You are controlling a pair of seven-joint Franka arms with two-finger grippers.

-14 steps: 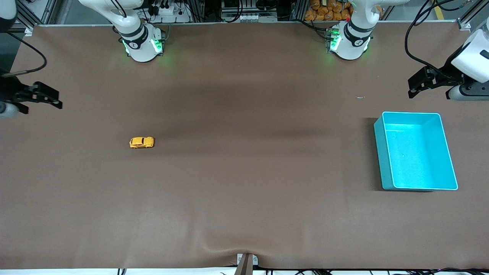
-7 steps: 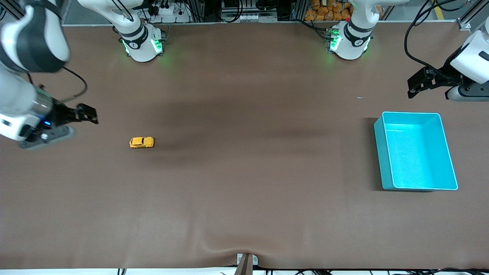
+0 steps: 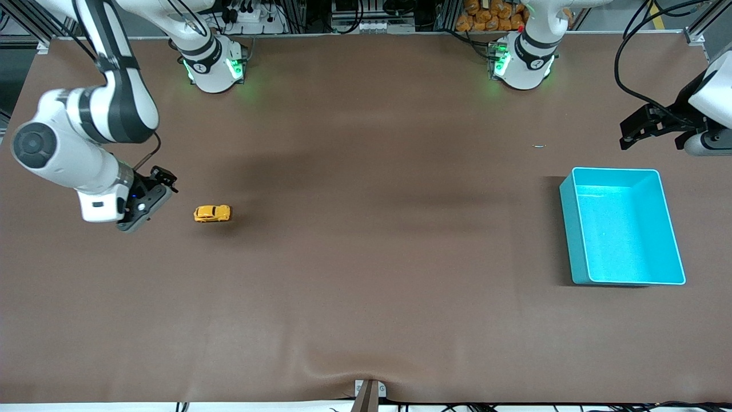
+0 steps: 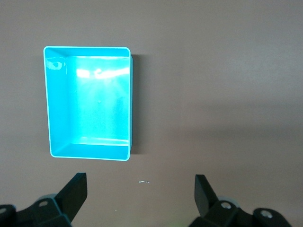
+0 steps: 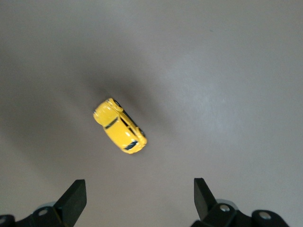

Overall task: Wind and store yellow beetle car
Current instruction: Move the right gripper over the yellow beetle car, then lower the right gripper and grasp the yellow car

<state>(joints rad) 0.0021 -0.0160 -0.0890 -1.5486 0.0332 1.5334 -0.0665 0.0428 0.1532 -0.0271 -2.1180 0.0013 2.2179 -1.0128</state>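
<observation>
The small, glossy yellow beetle car (image 3: 212, 213), a rounded toy with dark windows and tiny black wheels, stood upright on the matte brown cloth-covered table (image 3: 366, 257), toward the right arm's end and well apart from the bin. From the right wrist view the car (image 5: 120, 132) showed its smooth domed roof and lay askew to the line between the fingers, clear of both.

The right gripper (image 3: 162, 177) hung over the table just beside the car, on the side toward the right arm's end. Its two dark, wedge-shaped fingers (image 5: 75, 198) were spread wide with nothing but the table between them.

The turquoise rectangular plastic bin (image 3: 623, 226), with thin smooth walls, rounded corners and a shiny floor, sat toward the left arm's end of the table. In the left wrist view its floor (image 4: 87, 101) caught bright reflections of the lights.

The left gripper (image 3: 640, 127) waited above the table's edge at the left arm's end, farther from the front camera than the bin. Its black fingers (image 4: 75, 191) were likewise wide apart and held nothing. A tiny pale scrap (image 3: 539, 146) lay on the cloth near the bin.
</observation>
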